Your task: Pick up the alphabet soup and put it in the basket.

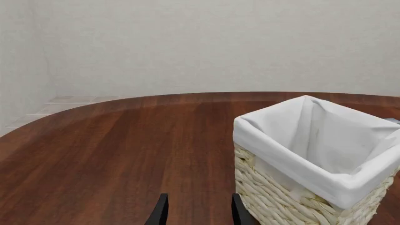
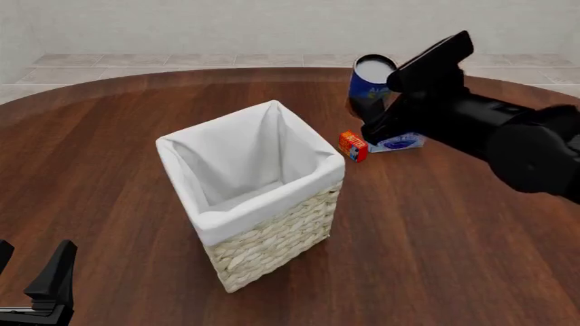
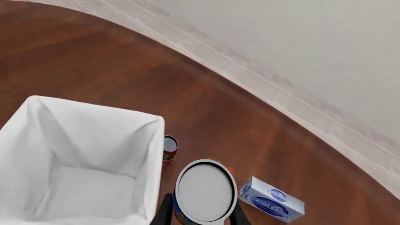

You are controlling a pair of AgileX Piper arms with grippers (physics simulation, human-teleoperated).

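The alphabet soup point(image 2: 369, 83), a blue-labelled can with a silvery-white top point(image 3: 205, 190), hangs above the table with my right gripper point(image 2: 381, 103) shut on it. In the right wrist view its fingers point(image 3: 165, 212) flank the can. It sits beyond and to the right of the basket point(image 2: 272, 234), a tall pale wicker basket with white lining, whose open mouth point(image 3: 31, 154) lies beside the can. My left gripper point(image 2: 32, 270) is low at the near left, open with nothing between its fingers point(image 1: 160, 212), the basket point(image 1: 293, 201) just to one side of it.
A small orange-red box point(image 2: 352, 146) and a blue-and-white box point(image 2: 399, 142) lie on the table under the right arm. A small red-labelled can point(image 3: 170, 150) stands by the basket's far corner. The round wooden table's point(image 2: 109, 136) far edge meets a tiled floor.
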